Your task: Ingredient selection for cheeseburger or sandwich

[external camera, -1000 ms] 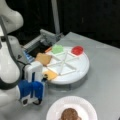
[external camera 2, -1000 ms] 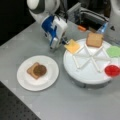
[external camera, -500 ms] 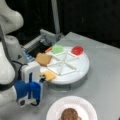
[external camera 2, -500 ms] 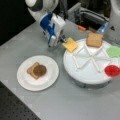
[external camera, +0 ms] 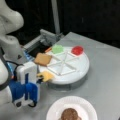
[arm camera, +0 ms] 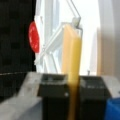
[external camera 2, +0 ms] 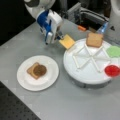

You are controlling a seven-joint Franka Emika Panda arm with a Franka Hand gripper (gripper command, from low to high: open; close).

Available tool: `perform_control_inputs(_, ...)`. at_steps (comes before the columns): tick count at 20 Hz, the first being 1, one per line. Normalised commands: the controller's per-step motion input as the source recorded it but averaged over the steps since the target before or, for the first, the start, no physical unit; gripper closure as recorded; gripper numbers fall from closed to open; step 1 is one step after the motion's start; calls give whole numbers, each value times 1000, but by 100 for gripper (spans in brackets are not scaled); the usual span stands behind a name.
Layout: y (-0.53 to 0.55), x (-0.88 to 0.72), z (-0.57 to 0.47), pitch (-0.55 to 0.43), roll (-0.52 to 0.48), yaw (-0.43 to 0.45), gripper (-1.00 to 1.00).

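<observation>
While the blue-and-white Panda gripper [external camera 2: 58, 37] hangs off the edge of the white round divided tray [external camera 2: 75, 72], its two dark fingers [arm camera: 51, 100] are closed flat against a thin yellow square cheese slice [external camera 2: 67, 41], which the wrist view shows edge-on and pinched between them [arm camera: 71, 62]. In a front view the cheese juts from the gripper toward 4 o'clock, its far corner touching or just over the tray rim; whether it rests on the rim cannot be told. The relation that governs the work is the bearing of the white round paper plate [external camera 2: 23, 80] from the held slice: in that view the plate lies toward 7 o'clock of the gripper, well apart, across bare grey tabletop [external camera 2: 75, 105]. On the plate a tan-brown square bread slice [external camera 2: 30, 70] already lies with a dark brown round patty [external camera 2: 39, 71] on top of it, so the stack stands at two layers, no cheese yet. A second tan-brown square bread slice [external camera 2: 94, 39] sits in the tray compartment at 12 o'clock. A green round piece [external camera 2: 114, 51] lies at 2 o'clock of the tray and a red round piece [external camera 2: 112, 70] at 4 o'clock. In a front view the gripper [external camera: 37, 77] sits at 9 o'clock of the tray with the plate [external camera: 55, 111] at 5 o'clock of it.
</observation>
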Motion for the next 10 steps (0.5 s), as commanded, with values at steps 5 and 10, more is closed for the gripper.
perform_control_inputs(5,-278,515,151,207,-62,363,100)
perform_control_inputs(10,-277,503,134,235,-189,367,100)
